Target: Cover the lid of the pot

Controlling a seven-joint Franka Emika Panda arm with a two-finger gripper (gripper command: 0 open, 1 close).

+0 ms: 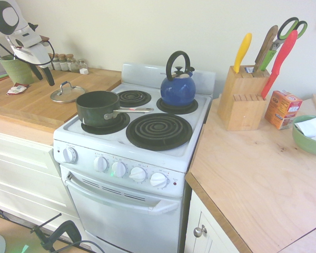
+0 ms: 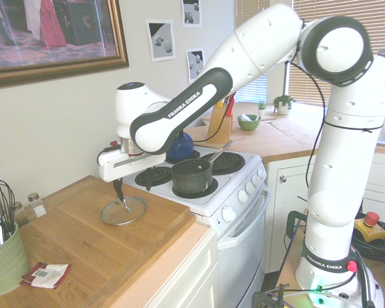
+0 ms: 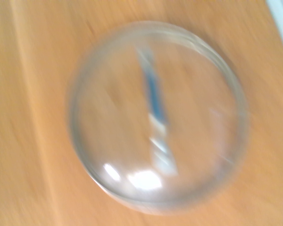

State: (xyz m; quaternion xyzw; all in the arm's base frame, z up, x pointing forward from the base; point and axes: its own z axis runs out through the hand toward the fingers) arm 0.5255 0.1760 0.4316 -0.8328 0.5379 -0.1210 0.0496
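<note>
First exterior view, from left to right: at the far left, on the wooden bench (image 1: 39, 109), a green crock (image 1: 21, 71) with a packet (image 1: 17, 89) just in front. Next to that, above the bench, the pincer (image 1: 45, 82), open, with dark fingers apart, pointing down and gripping nothing. Behind, toward the wall, a row of small jars (image 1: 69, 64).

Next, the lid (image 1: 67, 94): lying flat on the bench, off the pot, clear glass with a metal rim and a raised arched handle on top. Then the pot (image 1: 98, 109), uncovered and upright on the front left burner of the white stove (image 1: 116, 146), with handle pointing right. On the back right burner, the blue kettle (image 1: 178, 90), black handle up.

Farther right, on the pale bench (image 1: 253, 174), the knife block (image 1: 245, 103) with yellow, brown and red handles and green-and-black scissors (image 1: 279, 45); beside that, an orange box (image 1: 283, 109), then at the edge a green bowl (image 1: 309, 142) with something white inside.

In the second exterior view, one finger seen in front of the lid's handle; cannot tell whether touching. In the wrist view, only the lid, blurred, on wood, with a pale strip at one corner.
</note>
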